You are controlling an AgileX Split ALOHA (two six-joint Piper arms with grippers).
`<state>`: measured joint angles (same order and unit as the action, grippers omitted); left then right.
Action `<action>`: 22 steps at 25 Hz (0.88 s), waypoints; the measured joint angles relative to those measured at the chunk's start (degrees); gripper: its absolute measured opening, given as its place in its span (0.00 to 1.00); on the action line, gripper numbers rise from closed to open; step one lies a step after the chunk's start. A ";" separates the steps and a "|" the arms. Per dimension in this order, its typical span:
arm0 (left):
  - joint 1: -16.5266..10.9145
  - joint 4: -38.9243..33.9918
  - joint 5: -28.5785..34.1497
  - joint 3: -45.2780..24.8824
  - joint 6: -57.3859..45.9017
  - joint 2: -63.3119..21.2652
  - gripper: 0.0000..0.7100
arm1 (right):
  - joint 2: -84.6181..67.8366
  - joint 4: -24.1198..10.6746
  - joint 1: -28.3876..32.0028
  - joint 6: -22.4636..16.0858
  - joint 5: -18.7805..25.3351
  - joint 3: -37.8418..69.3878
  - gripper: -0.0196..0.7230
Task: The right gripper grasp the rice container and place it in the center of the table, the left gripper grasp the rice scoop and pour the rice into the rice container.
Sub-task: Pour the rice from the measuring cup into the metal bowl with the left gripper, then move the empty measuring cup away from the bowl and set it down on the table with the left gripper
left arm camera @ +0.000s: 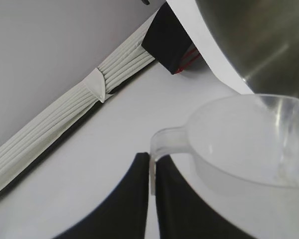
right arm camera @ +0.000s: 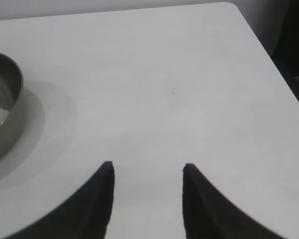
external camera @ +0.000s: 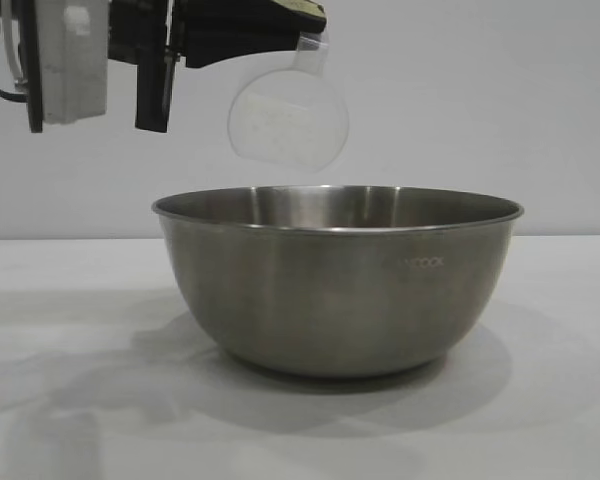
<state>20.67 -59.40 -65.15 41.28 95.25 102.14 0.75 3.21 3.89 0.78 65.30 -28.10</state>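
Exterior view, level with the white cloth-covered table (external camera: pixel 70 400): the large round stainless-steel rice container (external camera: pixel 337 285), with a rolled rim and faint lettering on its side, stands upright at the middle of the table. Above its rim, clear of it, hangs the small translucent plastic rice scoop (external camera: pixel 288 115), tipped so its round body faces the camera. The scoop's side handle runs up into the black left gripper (external camera: pixel 305 42) at the top of the frame, with the arm's white housing beside it.

Left wrist view shows this grip closely: the 2 dark fingers (left arm camera: pixel 124 204) are pinched together on the scoop's thin handle tab, with the scoop (left arm camera: pixel 239 144) reaching out over the steel bowl (left arm camera: pixel 259 40). A faint whitish trace sits against the scoop's inner wall; whether it is rice cannot be told. A ribbed white strip (left arm camera: pixel 65 112) and a black block (left arm camera: pixel 167 42) lie along the table's far edge.

Right wrist view shows the right gripper (right arm camera: pixel 147 172) over bare table, its 2 black fingers (right arm camera: pixel 97 199) set apart and holding nothing, with the steel bowl (right arm camera: pixel 2 109) off to one side, well apart from them.
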 joint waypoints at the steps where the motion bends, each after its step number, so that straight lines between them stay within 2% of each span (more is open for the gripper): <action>1: 0.00 1.75 0.00 0.00 -4.75 0.00 0.00 | 0.00 0.00 0.00 0.00 0.00 0.00 0.46; 6: 0.00 15.50 0.00 0.00 -31.82 0.00 0.00 | 0.00 0.00 0.00 0.00 0.00 0.00 0.46; 12: 0.00 39.92 0.00 0.00 -65.62 0.00 0.00 | 0.00 0.00 0.00 0.00 0.00 0.00 0.46; 15: 0.00 50.96 0.00 -0.12 -76.68 0.00 0.00 | 0.00 0.00 0.00 0.00 0.00 0.00 0.46; 18: -0.74 55.98 0.00 -2.30 -84.13 -0.46 0.00 | 0.00 0.00 0.00 0.00 0.00 0.00 0.46; 22: -1.74 61.81 0.00 -8.08 -86.87 -0.46 0.00 | 0.00 0.00 0.00 0.00 0.00 0.00 0.46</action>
<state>18.92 2.40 -65.15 33.20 8.38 101.68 0.75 3.21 3.89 0.78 65.30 -28.10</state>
